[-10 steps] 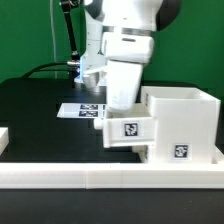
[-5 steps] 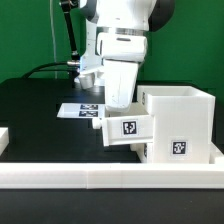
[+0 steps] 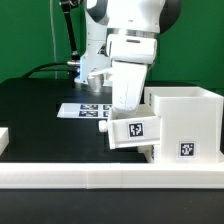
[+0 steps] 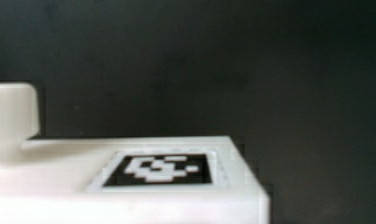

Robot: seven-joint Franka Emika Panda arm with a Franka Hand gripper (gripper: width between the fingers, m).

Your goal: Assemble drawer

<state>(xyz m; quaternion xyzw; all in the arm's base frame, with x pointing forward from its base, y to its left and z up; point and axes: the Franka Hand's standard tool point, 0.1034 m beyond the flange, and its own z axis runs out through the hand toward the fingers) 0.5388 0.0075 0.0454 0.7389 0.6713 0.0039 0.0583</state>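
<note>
The housing [image 3: 183,125] stands on the black table [image 3: 40,110], close behind the low white border wall [image 3: 110,178] and toward the exterior view's right. A tray [image 3: 132,131] sticks out of the upper part of the housing's side that faces the exterior view's left, part way in and slightly tilted, its tag facing the camera. Below this tray a second one shows, pushed in. In the wrist view the upper tray's tagged face [image 4: 158,168] fills the lower part of the picture, with its white knob [image 4: 7,115] beside it.

The gripper [image 3: 126,106] comes down right over the tray, on the end away from the housing. Its fingertips are hidden behind the wrist body and the tray, so whether the jaws are apart or clamped on the tray cannot be told. The marker board [image 3: 85,110] lies flat on the table beyond the tray, farther from the housing.

The step in hand looks like seating the tray in the housing's upper slot. To do it well, level the tray first so that its edges run parallel with the slot. Then push straight toward the housing in a slow, even slide. A skewed push may jam the tray or shove the housing along the border wall. Stop when the tray's front sits flush with the housing.
</note>
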